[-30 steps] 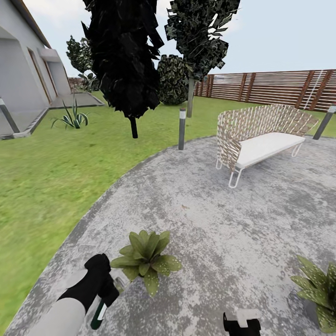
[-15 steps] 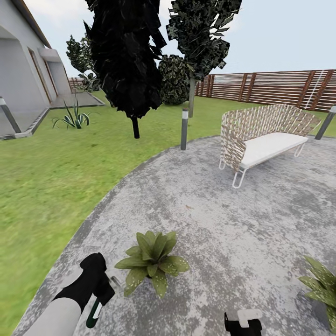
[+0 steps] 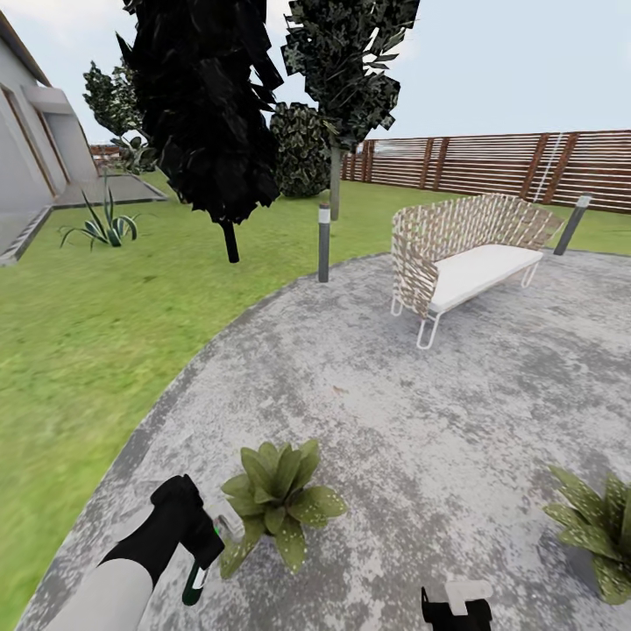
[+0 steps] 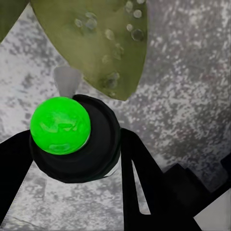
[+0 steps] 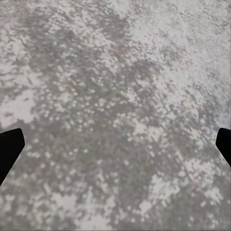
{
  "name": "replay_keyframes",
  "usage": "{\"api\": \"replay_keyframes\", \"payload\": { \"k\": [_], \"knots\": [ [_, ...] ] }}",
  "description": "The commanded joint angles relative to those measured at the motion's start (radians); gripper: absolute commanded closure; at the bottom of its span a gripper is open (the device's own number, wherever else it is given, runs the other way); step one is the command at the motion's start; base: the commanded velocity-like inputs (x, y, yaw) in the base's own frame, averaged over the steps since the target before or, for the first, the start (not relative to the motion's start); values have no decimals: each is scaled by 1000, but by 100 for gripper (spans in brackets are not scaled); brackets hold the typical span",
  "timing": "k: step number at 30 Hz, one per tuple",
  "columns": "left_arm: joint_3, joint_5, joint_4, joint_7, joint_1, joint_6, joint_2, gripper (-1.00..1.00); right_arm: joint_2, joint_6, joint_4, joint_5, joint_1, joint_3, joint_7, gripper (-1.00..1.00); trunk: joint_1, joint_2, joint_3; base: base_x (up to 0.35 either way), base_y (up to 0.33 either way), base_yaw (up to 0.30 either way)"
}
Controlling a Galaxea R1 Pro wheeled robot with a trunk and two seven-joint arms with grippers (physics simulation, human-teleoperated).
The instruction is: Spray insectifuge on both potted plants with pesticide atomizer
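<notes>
Two potted plants on the paving [image 3: 421, 421]: near potted plant [image 3: 276, 499] by its lawn-side edge, far potted plant [image 3: 600, 526] well apart. Left gripper [image 3: 197, 548] jaws clenched on pesticide atomizer [image 3: 196, 580], just beside near plant's leaves; white specks [image 4: 110, 77] on a leaf. Right gripper [image 3: 456, 606] jaws released, over bare paving.

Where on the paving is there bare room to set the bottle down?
The widest bare patch of grey paving lies between the near potted plant, the second potted plant and the wicker bench. It is crowded by the left pincer, where the pesticide atomizer sits close against the near plant's leaves.
</notes>
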Motion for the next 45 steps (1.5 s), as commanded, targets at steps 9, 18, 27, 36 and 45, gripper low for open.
{"api": "replay_keyframes", "payload": {
  "k": [9,18,27,36,45],
  "knots": [
    [2,-9,6,56,1,6,1,100,0,-2,1,11,-1,-6,-6,-100,0,0,-1,6,6,-1],
    [-8,-14,11,56,18,-3,5,100,-5,-2,0,11,-1,-6,-6,-100,0,0,-1,0,0,0],
    [-20,-9,4,58,18,-2,5,100,-9,-2,0,10,-1,-7,-6,-100,0,0,-1,-47,26,0],
    [-21,-4,1,58,16,-2,6,100,-9,-2,1,9,-1,-6,-6,-100,0,0,-1,-63,133,-128],
    [-19,-3,-1,47,5,-25,5,100,-9,-2,1,10,-1,-5,-6,-100,0,0,-1,0,1,-156]
  ]
}}
